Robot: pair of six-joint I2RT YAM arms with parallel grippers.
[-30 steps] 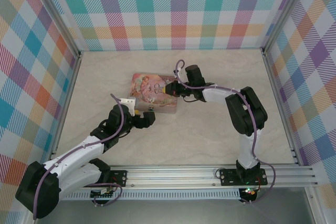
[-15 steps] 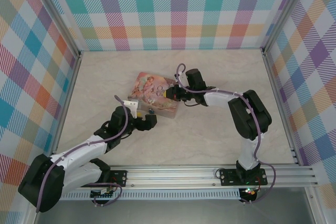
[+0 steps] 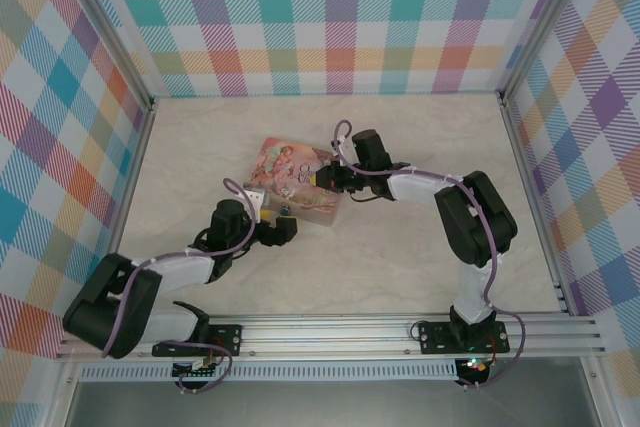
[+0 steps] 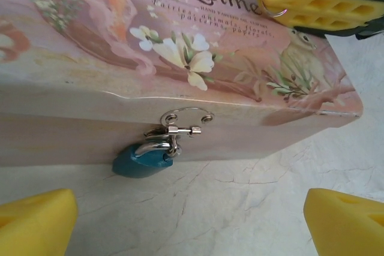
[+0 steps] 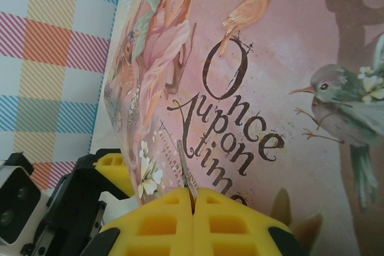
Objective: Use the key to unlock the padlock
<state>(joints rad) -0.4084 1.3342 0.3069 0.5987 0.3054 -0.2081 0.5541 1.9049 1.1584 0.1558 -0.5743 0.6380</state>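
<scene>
Since half a second ago my left arm has lowered its gripper toward the tabletop [image 3: 420, 247]. Its left gripper [image 3: 283, 231] is still just off the near side of the pink tin [image 3: 283, 159]. The right arm has hardly shifted, and the tin lies where it lay, a little left of the tabletop's middle.

From the top camera I see both grippers meeting at the tin: the left at its near wall, the right gripper [image 3: 322, 179] over the lid's right end. The lock is barely a dark speck there.

The left wrist camera gives me what the top one cannot. The padlock [image 4: 141, 161] hangs by its silver shackle from the hasp [image 4: 183, 129] on the tin's near wall. Its teal body is low against that wall, close to the tabletop, though I cannot tell if it touches. My left pads [image 4: 36, 223] sit at the two lower corners of that view, spread wide with nothing between them. The right arm's yellow pad shows over the lid's right end, with a small wire ring at its edge.

The right wrist camera shows those pads pressed together on the key [image 5: 187, 177]. Its thin grey blade sticks out over the lid's lettering.
</scene>
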